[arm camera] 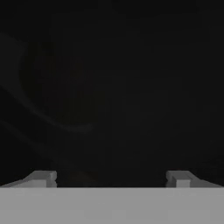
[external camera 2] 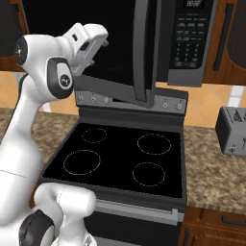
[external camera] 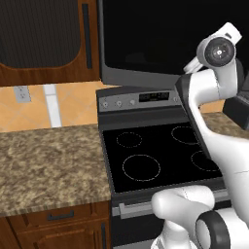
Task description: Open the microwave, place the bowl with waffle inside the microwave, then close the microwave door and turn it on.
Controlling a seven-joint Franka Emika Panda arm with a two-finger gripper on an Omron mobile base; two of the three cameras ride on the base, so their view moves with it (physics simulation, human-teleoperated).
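Note:
The black microwave (external camera 2: 190, 43) hangs above the stove, and its keypad shows at the right. The microwave door (external camera 2: 143, 53) stands swung out, with its long grey bar handle toward me. My arm reaches up to it, and the white wrist (external camera: 219, 48) is at the microwave's front (external camera: 141, 44). In the hand view my gripper (arm camera: 111, 178) is open, its fingertips (arm camera: 43, 177) wide apart with nothing between them. It faces a near-black surface with a faint round outline. That view is too dark to make out the bowl or the waffle.
A black stove (external camera: 155, 155) with ring burners lies directly below the arm. Speckled granite counter (external camera: 48, 160) runs to its left. A grey toaster (external camera 2: 231, 129) stands on the counter to the right. Brown wooden cabinets (external camera: 44, 39) flank the microwave.

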